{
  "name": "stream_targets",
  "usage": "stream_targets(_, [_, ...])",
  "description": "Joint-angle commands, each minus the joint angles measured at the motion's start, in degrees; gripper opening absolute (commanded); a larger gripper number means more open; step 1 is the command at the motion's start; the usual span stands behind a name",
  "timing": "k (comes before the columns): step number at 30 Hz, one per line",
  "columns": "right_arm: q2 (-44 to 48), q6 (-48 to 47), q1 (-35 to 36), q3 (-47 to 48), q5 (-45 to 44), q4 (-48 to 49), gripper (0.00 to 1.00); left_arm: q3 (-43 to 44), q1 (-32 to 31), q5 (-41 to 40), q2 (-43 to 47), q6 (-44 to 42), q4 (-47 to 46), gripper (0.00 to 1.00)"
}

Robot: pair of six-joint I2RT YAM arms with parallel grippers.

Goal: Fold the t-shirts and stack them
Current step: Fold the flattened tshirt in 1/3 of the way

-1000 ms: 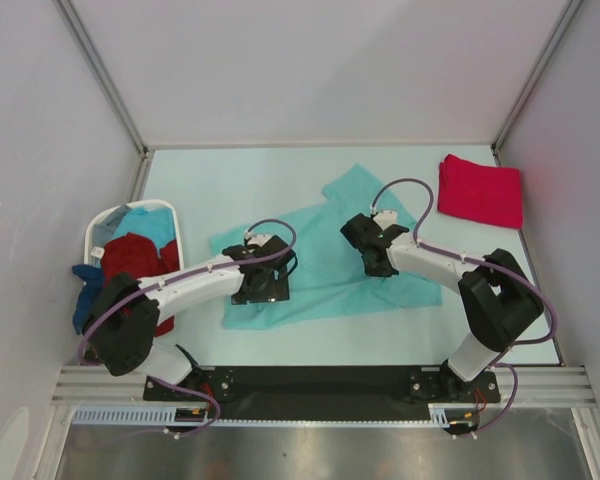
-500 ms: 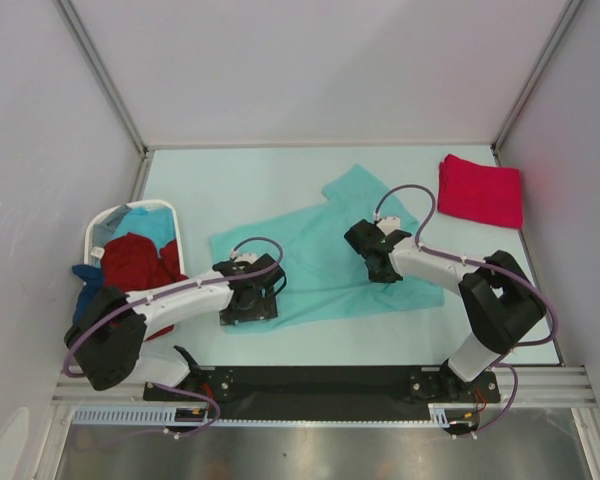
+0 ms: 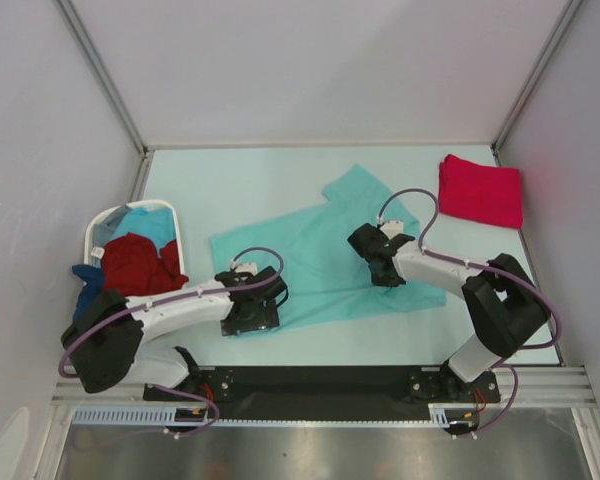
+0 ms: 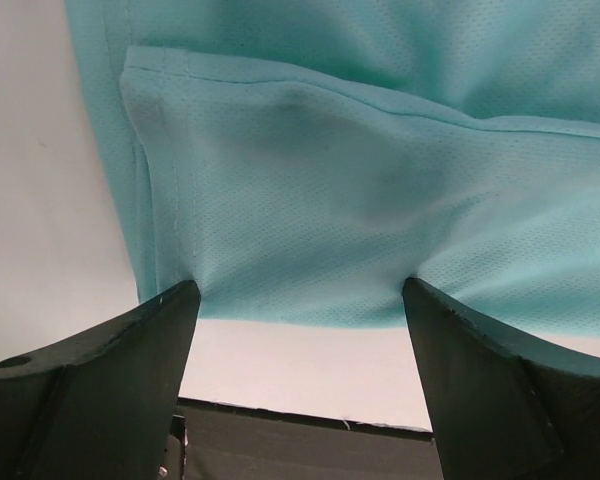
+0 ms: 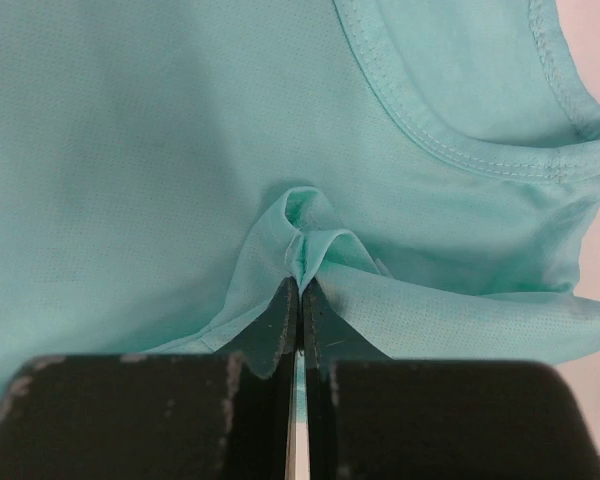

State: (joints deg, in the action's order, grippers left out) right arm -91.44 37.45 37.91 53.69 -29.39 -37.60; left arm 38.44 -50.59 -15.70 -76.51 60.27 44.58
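A light teal t-shirt lies spread out mid-table. My left gripper stands open at the shirt's near-left corner. In the left wrist view its tips rest against the hem of the shirt, with bare table between them. My right gripper is over the shirt's right part, below the collar. The right wrist view shows that gripper shut on a small raised fold of the teal shirt. A bright pinkish-red t-shirt lies folded at the far right.
A white laundry basket stands at the left edge, holding a dark red t-shirt and a light blue one. A blue one hangs over its left side. The black table edge lies just to the near side of my left fingers.
My left gripper has drawn back toward the near edge, off the shirt to its near-left corner. My right gripper has shifted slightly nearer and rightward with the pinched cloth.
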Motion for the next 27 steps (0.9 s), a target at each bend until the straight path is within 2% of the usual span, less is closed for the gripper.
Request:
stream_targets(1, [1.88,-0.71,-0.56,0.62,-0.76,0.43,0.00,0.67,-1.35,-0.63,1.71,1.25,2.79,0.89])
stream_targets(4, [2.75,-1.32,-0.56,3.17,-1.55,-0.62,0.08,6.37,-1.44,-5.19,4.34,0.03,6.13,0.91])
stream_targets(5, [3.02,-1.42,-0.56,4.74,-1.81,-0.89,0.14,8.04,-1.44,-6.43,4.70,-0.59,7.70,0.91])
stream_targets(10, [3.90,-2.38,-1.43,8.62,-3.83,-3.43,0.24,16.40,-1.44,-9.70,4.88,-1.91,10.70,0.93])
stream_targets(17, [6.36,-2.12,-3.98,9.06,-5.59,-7.04,0.26,15.71,-1.44,-8.21,4.27,-1.65,9.48,0.93])
stream_targets(27, [11.54,0.95,-5.92,2.74,-6.21,-11.61,0.31,14.65,-1.44,-5.92,1.89,-4.19,5.61,0.94])
